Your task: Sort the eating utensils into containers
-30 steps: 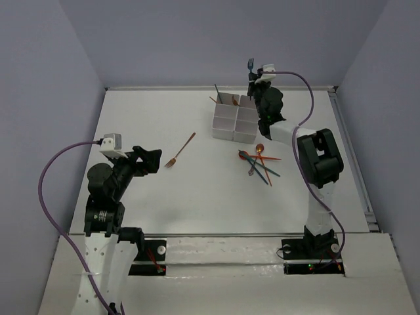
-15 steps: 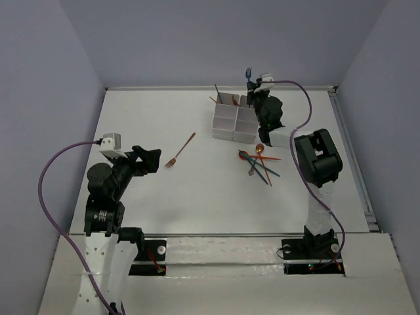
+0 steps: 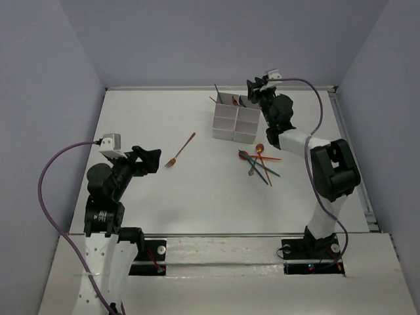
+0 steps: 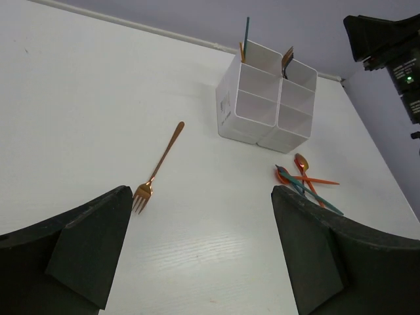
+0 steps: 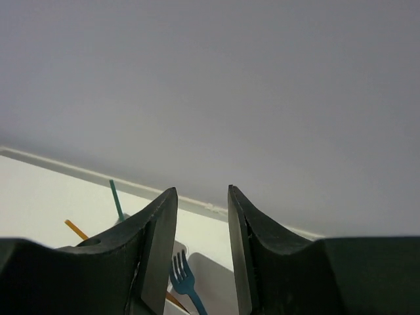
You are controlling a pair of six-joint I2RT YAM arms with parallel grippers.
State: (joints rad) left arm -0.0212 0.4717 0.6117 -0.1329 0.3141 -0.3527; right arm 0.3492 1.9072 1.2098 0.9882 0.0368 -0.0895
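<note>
The white containers (image 3: pixel 225 126) stand at the back of the table. My right gripper (image 3: pixel 253 88) hovers over their back right corner, open, with nothing between its fingers. In the right wrist view a blue fork (image 5: pixel 183 276) stands in a compartment just below the right gripper (image 5: pixel 201 191), free of both fingers. A teal utensil (image 3: pixel 216 89) and an orange one (image 3: pixel 213 100) stick out of the back left compartment. Several orange and teal utensils (image 3: pixel 260 161) lie in a loose pile to the right of the block. An orange fork (image 3: pixel 180 149) lies alone to its left. My left gripper (image 3: pixel 151 160) is open near that fork.
In the left wrist view the orange fork (image 4: pixel 159 167) lies just ahead of the left fingertip (image 4: pixel 121 197), with the containers (image 4: pixel 230 108) and the pile (image 4: pixel 305 184) further off. Purple cables (image 3: pixel 47 190) run from both wrists. A raised rail (image 3: pixel 348 131) borders the table's right side.
My right gripper, earlier shut on the blue fork above the back right compartment, has opened; the fork now stands in the compartment. The left arm has not moved.
</note>
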